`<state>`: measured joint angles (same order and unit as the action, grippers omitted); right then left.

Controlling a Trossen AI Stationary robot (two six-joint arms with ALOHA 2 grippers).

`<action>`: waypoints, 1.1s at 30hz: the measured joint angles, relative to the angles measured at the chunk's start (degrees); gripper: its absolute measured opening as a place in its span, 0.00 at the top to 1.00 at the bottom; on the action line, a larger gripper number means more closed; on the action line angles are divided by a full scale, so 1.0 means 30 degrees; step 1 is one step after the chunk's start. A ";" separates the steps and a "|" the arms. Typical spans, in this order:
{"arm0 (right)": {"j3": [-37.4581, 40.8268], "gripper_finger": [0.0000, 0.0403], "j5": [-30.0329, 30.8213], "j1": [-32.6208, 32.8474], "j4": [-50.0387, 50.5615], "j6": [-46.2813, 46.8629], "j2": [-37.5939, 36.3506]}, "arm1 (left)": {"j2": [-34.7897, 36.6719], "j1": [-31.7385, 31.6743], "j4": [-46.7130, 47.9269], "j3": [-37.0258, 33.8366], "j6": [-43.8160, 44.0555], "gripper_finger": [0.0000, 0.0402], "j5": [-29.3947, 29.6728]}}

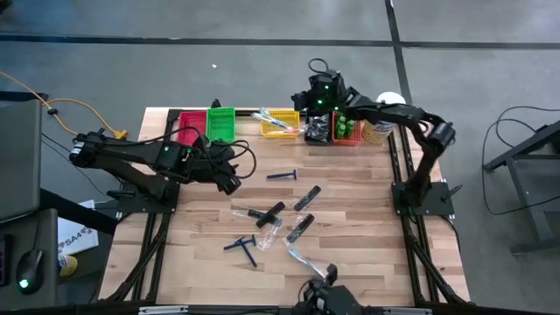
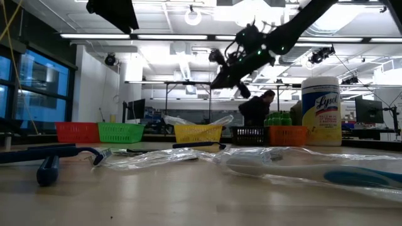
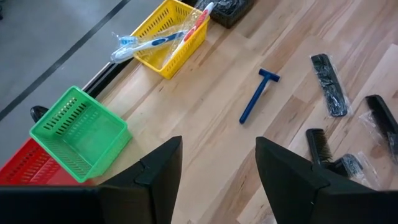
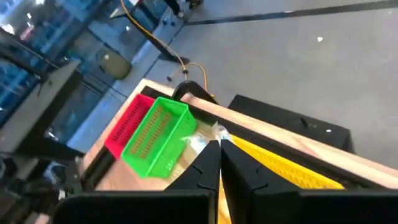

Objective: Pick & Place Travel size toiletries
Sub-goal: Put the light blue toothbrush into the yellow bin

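Note:
The travel size toiletries lie loose on the wooden table: a blue razor point(image 1: 282, 175) point(image 3: 256, 96), black combs point(image 1: 306, 199) point(image 3: 328, 84), two more razors point(image 1: 242, 248) and a clear-wrapped toothbrush point(image 1: 302, 258). More wrapped toothbrushes point(image 3: 158, 42) stick out of the yellow bin point(image 1: 280, 122). My left gripper point(image 3: 217, 180) point(image 1: 229, 179) hangs open above the table's left middle, with nothing between its fingers. My right gripper point(image 4: 219, 149) point(image 1: 302, 98) is shut and empty. It hovers above the yellow bin at the far edge and slants toward the far left.
A row of small bins stands along the far edge: red point(image 1: 188, 129), green point(image 1: 220, 124), yellow, black point(image 1: 318, 133) and orange point(image 1: 347, 131) with green bottles. A white jar point(image 1: 381, 129) stands to their right. Bare wood lies between the bins and the loose items.

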<state>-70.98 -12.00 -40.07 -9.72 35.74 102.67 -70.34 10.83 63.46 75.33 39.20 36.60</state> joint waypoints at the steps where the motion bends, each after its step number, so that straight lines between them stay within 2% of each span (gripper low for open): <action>1: 0.0000 0.99 -0.0002 0.0095 0.0517 -0.0350 -0.0358 | 0.0034 0.0007 0.0035 0.0000 0.0032 0.51 0.0007; 9: -0.0007 0.99 -0.0177 0.1166 0.6350 -0.2772 -0.3728 | 0.0033 0.0015 0.0648 0.0000 0.0431 0.51 -0.0612; 14: -0.0007 0.99 0.0750 0.2392 0.9530 -0.3407 -0.6199 | 0.0033 0.0015 0.1035 0.0000 0.1105 0.51 -0.0732; 24: -0.0007 0.99 0.2019 0.5928 1.5805 -0.0062 -0.9354 | 0.0159 0.0015 0.1457 -0.0007 0.0573 0.51 -0.1161; 29: -0.0007 0.99 0.2105 0.8088 1.7900 0.2117 -0.9683 | 0.1059 0.0022 0.1372 -0.0083 -0.0269 0.51 -0.1131; 33: -0.0007 0.99 0.3121 1.0271 1.8821 0.3739 -0.9528 | 0.2201 0.0022 0.1213 -0.0698 -0.1121 0.51 -0.1027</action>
<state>-71.00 -2.64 -9.26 46.74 46.96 74.09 -63.73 10.90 67.10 73.24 35.84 33.52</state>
